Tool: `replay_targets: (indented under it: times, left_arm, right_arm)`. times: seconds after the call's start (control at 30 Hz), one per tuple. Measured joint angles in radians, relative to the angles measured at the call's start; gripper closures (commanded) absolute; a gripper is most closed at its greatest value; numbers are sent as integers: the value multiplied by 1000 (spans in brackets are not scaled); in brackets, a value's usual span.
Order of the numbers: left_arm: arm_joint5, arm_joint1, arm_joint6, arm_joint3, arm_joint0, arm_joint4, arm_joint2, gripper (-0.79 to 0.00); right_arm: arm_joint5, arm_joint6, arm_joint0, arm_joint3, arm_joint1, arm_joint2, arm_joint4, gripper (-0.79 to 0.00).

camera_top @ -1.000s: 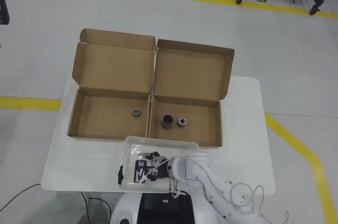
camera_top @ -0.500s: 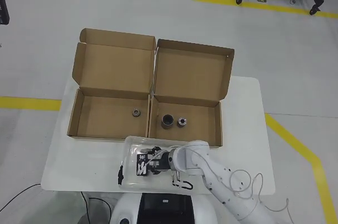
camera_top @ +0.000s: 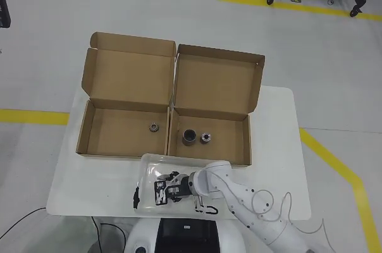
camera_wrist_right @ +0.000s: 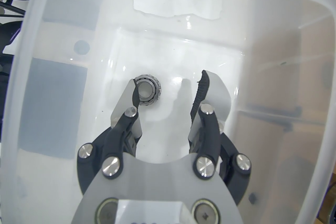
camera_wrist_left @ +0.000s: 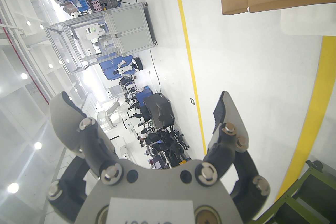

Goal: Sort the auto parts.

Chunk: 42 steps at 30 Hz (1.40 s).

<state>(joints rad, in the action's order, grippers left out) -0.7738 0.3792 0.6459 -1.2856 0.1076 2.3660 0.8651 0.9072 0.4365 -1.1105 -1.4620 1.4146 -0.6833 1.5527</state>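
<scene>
Nearest to me, item one: bin (camera_top: 178,158), clear plastic, count one, at the near edge of the table (camera_top: 273,126). Inside it I log one right gripper (camera_wrist_right: 168,86), still above the bin floor and on its way down, its two fingers set well apart and closed on nothing. Contents of the bin: one bearing (camera_wrist_right: 148,89), metal, lying on the floor below the fingertips and partly hidden behind one finger, touching neither finger. From the top view I place the same gripper (camera_top: 160,191) in the near-left part of the bin. Left gripper (camera_wrist_left: 143,101), count one: fingers spread wide, empty, pointed out over the room floor. Farther back, cardboard boxes, count two, side by side and touching, both lids raised. Left box (camera_top: 115,136): one small ring (camera_top: 154,127). Right box (camera_top: 226,145): two parts, one dark sleeve (camera_top: 190,135) and one small toothed part (camera_top: 206,136), just beside each other. Parts I count in all: four.
</scene>
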Motion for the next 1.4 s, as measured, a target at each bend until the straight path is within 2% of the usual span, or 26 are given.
replay_targets:
  times: [0.4, 0.7, 0.93, 1.17, 1.27, 1.4]
  left_arm:
    - [0, 0, 0, 0, 0, 0, 0, -785]
    - [0, 0, 0, 0, 0, 0, 0, -785]
    - [0, 0, 0, 0, 0, 0, 0, -785]
    - [0, 0, 0, 0, 0, 0, 0, -785]
    - [0, 0, 0, 0, 0, 0, 0, -785]
    - [0, 0, 0, 0, 0, 0, 0, -785]
  right_arm:
    - [-5, -24, 47, 67, 9, 36, -11, -496]
    - [-107, -49, 51, 77, 11, 28, -11, -505]
    - [-56, -64, 31, 51, -1, 34, -1, -511]
    - [-78, -57, 38, 72, 2, 47, -9, -493]
    - [-83, -57, 42, 76, 4, 57, -4, -449]
    - [-87, -59, 47, 72, 6, 76, 21, -197]
